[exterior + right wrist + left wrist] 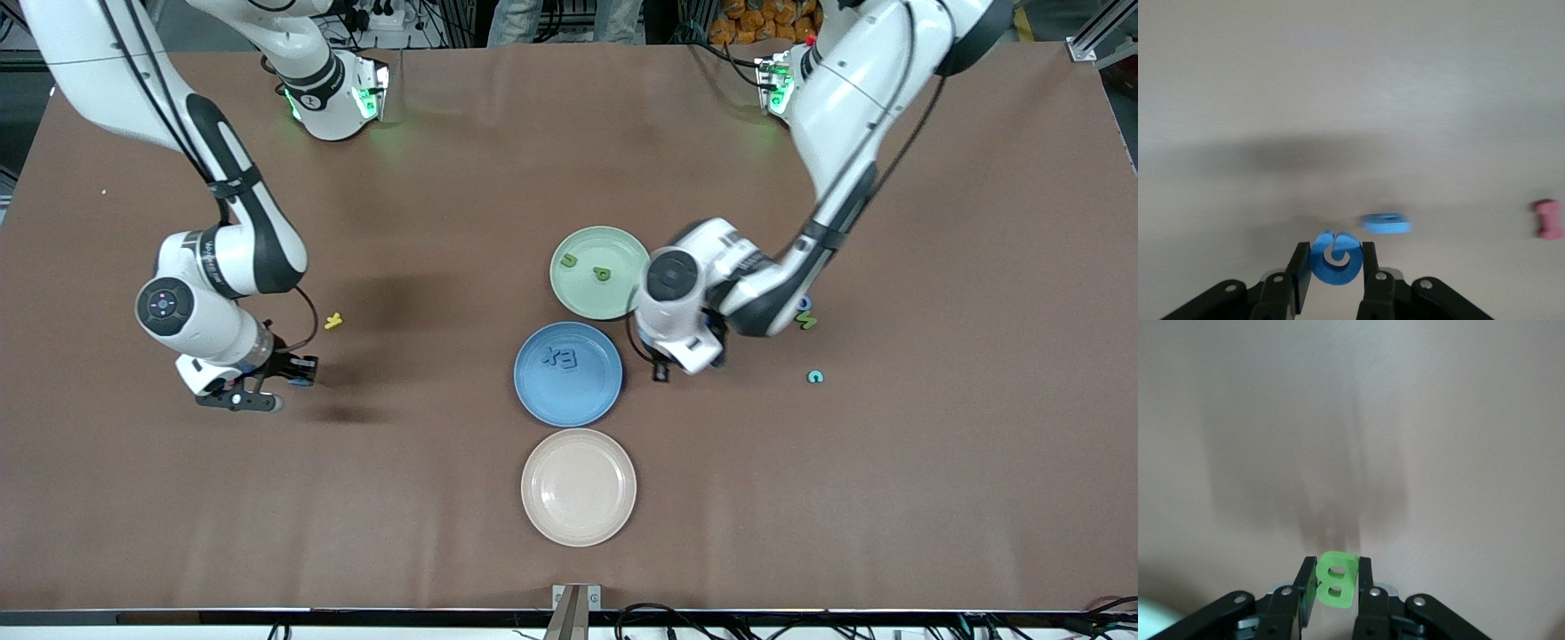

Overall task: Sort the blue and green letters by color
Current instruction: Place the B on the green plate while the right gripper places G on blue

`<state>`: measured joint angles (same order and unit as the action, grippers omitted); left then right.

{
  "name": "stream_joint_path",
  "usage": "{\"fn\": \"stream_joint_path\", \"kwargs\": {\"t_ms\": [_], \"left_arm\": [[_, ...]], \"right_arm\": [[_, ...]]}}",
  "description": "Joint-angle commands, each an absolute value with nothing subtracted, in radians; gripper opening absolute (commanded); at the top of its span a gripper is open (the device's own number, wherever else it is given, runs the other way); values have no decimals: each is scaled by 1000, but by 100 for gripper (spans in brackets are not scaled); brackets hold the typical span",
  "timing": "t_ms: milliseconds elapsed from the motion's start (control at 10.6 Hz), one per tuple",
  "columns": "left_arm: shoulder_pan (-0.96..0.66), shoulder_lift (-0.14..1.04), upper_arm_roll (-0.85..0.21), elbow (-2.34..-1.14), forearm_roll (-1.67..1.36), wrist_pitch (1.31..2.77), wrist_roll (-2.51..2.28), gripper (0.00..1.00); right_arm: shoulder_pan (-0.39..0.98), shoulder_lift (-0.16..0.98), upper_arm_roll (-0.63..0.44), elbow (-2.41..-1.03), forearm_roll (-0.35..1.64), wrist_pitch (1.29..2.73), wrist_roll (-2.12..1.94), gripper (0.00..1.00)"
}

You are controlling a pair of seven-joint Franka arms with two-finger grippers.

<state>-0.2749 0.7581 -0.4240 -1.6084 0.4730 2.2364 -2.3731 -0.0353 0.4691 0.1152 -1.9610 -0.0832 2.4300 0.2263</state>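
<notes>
Between left claw (1333,590) fingers: green B (1335,581) pinched; right claw (1335,267) pinches blue G (1336,257); both letters hidden from front.

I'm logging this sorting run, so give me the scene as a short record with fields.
left tool: shut on a green B, over bare table beside the blue plate
right tool: shut on a blue G, over the table toward the right arm's end
green plate: holds two green letters
blue plate: holds two blue letters
beige plate: holds nothing

High front camera faces both robots; wrist cameras look close over fingers.
</notes>
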Motion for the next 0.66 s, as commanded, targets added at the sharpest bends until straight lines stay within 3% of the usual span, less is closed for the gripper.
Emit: {"fn": "stream_joint_path", "kwargs": {"t_ms": [0, 377, 471, 565], "left_arm": [[-373, 727, -470, -1626, 473, 2087, -2486, 0], [-376, 729, -589, -1626, 453, 1939, -2559, 0], [-377, 730, -591, -1628, 448, 1925, -2557, 23], [-382, 736, -591, -1626, 448, 1905, -2563, 99]], "right_arm": [[79, 471, 115, -1893, 73, 2408, 308, 10], [273, 572, 115, -1746, 114, 2418, 552, 10], [323, 627, 114, -1682, 110, 2418, 621, 10], [365, 674, 114, -1628, 103, 2419, 680, 10]]}}
